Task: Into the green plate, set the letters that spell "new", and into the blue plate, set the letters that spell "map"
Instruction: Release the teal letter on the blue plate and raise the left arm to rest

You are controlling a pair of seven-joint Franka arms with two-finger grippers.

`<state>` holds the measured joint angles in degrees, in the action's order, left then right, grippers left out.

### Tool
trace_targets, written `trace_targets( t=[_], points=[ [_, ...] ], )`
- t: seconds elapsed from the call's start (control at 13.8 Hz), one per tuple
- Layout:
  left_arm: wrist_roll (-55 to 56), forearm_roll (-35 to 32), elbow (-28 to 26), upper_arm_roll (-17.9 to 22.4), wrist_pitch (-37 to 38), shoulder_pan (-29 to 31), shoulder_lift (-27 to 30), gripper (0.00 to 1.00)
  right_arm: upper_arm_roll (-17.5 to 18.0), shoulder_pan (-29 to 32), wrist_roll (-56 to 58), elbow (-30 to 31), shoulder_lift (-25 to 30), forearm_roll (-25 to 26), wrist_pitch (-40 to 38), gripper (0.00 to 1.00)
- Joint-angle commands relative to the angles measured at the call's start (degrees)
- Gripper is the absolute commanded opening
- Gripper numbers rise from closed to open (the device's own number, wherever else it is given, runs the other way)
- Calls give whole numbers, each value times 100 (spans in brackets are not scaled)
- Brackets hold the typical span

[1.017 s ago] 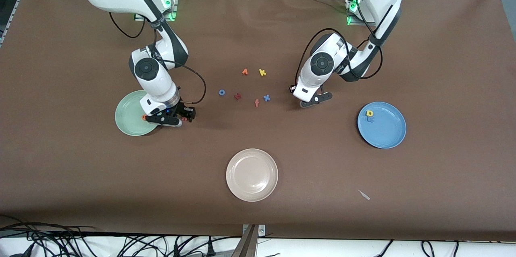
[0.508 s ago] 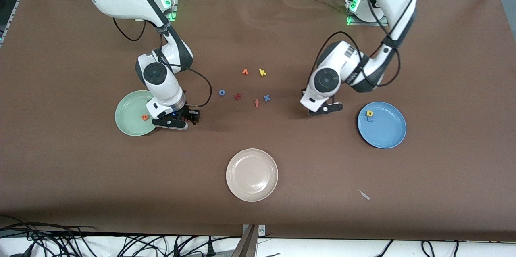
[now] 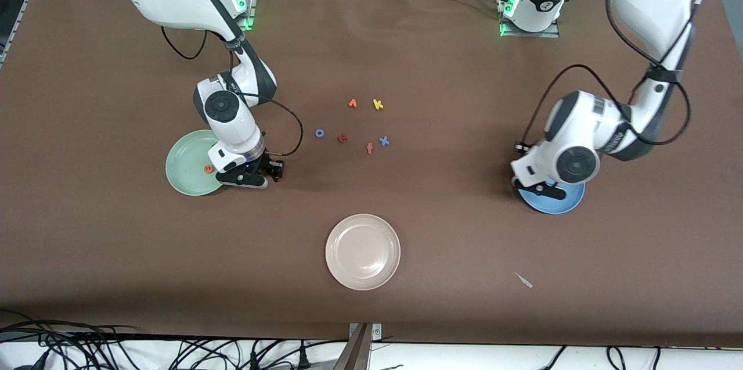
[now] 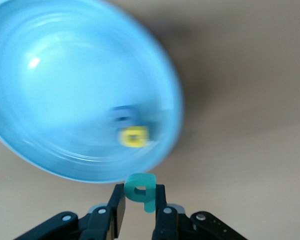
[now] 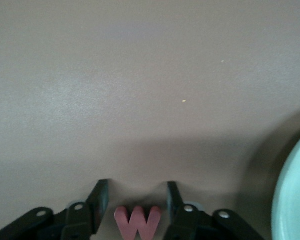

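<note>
My left gripper [image 4: 140,202] is shut on the teal letter [image 4: 140,190] and hangs over the rim of the blue plate [image 4: 65,75]. Inside that plate lie a yellow letter [image 4: 134,136] and a blurred blue one [image 4: 122,114]. In the front view the left gripper [image 3: 545,189] covers most of the blue plate [image 3: 554,203]. My right gripper [image 5: 137,200] is open, down at the table beside the green plate [image 3: 186,164]. The pinkish-red w [image 5: 137,222] lies between its fingers [image 5: 102,200] with a gap on each side. An orange e [image 3: 208,169] rests in the green plate.
Loose letters lie mid-table: an orange one [image 3: 352,103], yellow k [image 3: 378,104], blue o [image 3: 320,133], a dark red one [image 3: 342,138], salmon f [image 3: 370,148], blue x [image 3: 383,140]. A beige plate [image 3: 363,251] sits nearer the camera, a small scrap [image 3: 524,280] beside it.
The left arm swung from mid-table to over the blue plate with the teal letter. The right gripper stayed beside the green plate, and its fingers narrowed.
</note>
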<state>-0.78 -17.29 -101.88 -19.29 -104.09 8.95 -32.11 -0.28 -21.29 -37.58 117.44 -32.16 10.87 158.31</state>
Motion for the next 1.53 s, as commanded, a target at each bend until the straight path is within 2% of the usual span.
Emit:
trace_targets(
  t=[0.0, 0.07, 0.15, 0.29, 0.36, 0.51, 0.65, 0.73, 0.8, 0.87, 1.09, 1.23, 1.38, 1.45],
  points=[
    [-641, -554, 317, -5, 55, 203, -479, 7, -51, -51, -48, -72, -115, 108, 69, 44],
    [-991, -599, 431, -5, 64, 265, -611, 69, -51, -60, -56, -55, -115, 108, 69, 40],
    [-1333, -591, 467, -5, 81, 326, -630, 100, -51, -60, -48, -55, -106, 117, 69, 31],
    [-1416, -547, 764, -5, 352, 379, -507, 100, -51, -60, -39, -46, -62, 126, 43, 26],
    [-1381, -504, 1123, -5, 798, 397, -489, 100, -51, -60, -30, -46, -36, 117, 25, 25],
    [-1460, -494, 1766, -13, 1467, 554, -489, 100, -51, -60, 40, -46, 104, 117, -1, 24],
    [-1478, -494, 2066, -57, 1794, 748, -446, 100, -51, -51, 23, -55, 254, 108, -377, 24],
    [-1382, -468, 2093, -49, 1848, 801, -324, 100, -51, -51, 5, -55, 255, 82, -397, 29],
    [-1285, -381, 2094, -14, 1866, 819, -227, 100, -51, -51, 5, -90, 246, 47, -397, 49],
    [-1275, -319, 2094, -22, 1909, 924, -95, 100, -51, -60, -4, -90, 228, 21, -397, 62],
    [-1197, 198, 2076, -22, 2033, 1135, 248, 100, -51, -60, -74, -90, 140, 21, -327, 63],
    [-1205, 384, 1971, 423, 1858, 1049, 642, 100, -51, -86, -74, -73, 140, 21, -266, 63],
    [-1126, 707, 1630, 679, 1560, 829, 1125, 100, -51, -139, -74, -46, 62, 21, -134, 63],
    [-1091, 953, 1437, 1020, 1341, 584, 1406, 100, -51, -191, -100, -46, 26, 12, -72, 62]
  ],
)
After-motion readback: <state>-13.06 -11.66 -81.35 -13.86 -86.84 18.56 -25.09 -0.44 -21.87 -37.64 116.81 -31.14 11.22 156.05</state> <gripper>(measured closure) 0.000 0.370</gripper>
